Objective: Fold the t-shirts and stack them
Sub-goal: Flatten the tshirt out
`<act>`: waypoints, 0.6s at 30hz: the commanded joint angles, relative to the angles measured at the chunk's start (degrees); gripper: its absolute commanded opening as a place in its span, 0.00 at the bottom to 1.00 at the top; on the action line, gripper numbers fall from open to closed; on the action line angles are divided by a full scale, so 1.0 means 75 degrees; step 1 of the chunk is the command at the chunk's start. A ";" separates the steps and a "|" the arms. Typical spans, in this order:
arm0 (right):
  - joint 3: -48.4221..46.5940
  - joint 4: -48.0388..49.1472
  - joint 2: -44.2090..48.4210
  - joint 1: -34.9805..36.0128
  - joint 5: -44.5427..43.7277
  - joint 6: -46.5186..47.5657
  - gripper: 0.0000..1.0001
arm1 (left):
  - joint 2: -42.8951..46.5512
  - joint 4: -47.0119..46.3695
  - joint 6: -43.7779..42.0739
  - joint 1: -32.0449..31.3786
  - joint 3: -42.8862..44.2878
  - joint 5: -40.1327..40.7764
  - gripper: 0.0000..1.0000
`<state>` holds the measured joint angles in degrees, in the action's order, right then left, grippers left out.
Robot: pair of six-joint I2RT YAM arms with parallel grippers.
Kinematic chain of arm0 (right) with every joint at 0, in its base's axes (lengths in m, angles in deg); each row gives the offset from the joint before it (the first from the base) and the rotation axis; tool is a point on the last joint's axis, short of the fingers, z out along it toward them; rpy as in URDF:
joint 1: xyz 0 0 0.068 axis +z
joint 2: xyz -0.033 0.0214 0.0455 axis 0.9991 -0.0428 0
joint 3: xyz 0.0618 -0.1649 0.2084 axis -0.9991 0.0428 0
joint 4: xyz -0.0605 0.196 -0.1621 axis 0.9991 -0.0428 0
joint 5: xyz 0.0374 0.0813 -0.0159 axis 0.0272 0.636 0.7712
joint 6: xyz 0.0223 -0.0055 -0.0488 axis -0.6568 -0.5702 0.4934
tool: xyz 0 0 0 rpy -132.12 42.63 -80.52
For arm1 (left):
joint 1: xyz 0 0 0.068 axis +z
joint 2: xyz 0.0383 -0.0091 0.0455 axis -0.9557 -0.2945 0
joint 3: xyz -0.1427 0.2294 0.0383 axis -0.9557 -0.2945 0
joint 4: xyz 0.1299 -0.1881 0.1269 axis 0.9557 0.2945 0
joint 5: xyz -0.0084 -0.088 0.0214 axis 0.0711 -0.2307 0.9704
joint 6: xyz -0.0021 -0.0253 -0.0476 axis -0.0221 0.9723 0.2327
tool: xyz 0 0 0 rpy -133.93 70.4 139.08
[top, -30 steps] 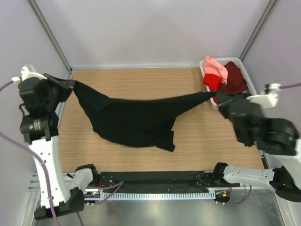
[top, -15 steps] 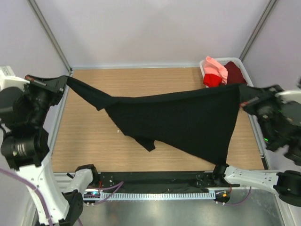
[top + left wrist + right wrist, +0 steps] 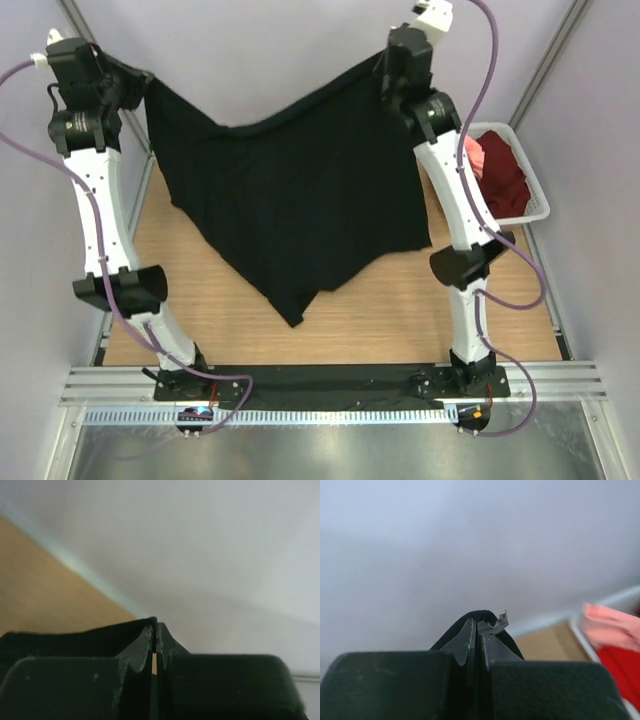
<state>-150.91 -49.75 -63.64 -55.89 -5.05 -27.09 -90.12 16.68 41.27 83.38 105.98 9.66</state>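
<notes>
Both arms stand extended, wrists high above the table [image 3: 420, 310].

Left gripper [image 3: 138, 88]: fingers pressed together, with only a hairline slit between them in the wrist view. It pinches one upper corner of the black shirt [image 3: 300, 190].

Right gripper [image 3: 386, 78]: fingers likewise closed tight, with black cloth bunched at the tips. It grips the opposite upper corner.

The black shirt hangs spread out between the two grippers, its top edge sagging in a shallow V at mid-span. The lower edge is uneven, and a point of cloth hangs lowest, left of centre. Whether that point touches the table cannot be told from above.

A white basket [image 3: 538, 205] sits at the far right of the table, beside the right arm. It holds a maroon shirt [image 3: 505, 178] and a salmon shirt [image 3: 470, 150], the latter partly hidden behind the right arm. The right wrist view also shows a red shirt [image 3: 620, 675] under the salmon cloth.
</notes>
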 commanded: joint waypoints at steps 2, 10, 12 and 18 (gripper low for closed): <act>-0.1526 0.0127 -0.0121 -0.2237 0.4107 -0.2344 0.01 | -0.0982 -0.1238 0.0102 0.0029 0.2567 -0.0421 0.00; 0.1438 -0.0166 0.2075 -0.3987 0.6156 -0.5012 0.01 | 0.1511 -0.1358 -0.0436 -0.0123 -0.0252 0.0574 0.00; 0.0768 -0.2240 0.2216 -0.3987 0.5933 -0.4707 0.01 | 0.2283 -0.0985 -0.0530 -0.0135 -0.0674 0.0633 0.00; 0.2696 -0.4730 0.3270 -0.3976 0.5510 -0.3105 0.01 | 0.3971 0.0574 -0.1032 -0.0182 -0.2455 0.0646 0.00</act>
<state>-135.98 -72.02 -41.65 -84.85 36.81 -57.53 -64.79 15.39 37.62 81.54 92.54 12.37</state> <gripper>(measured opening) 0.038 0.008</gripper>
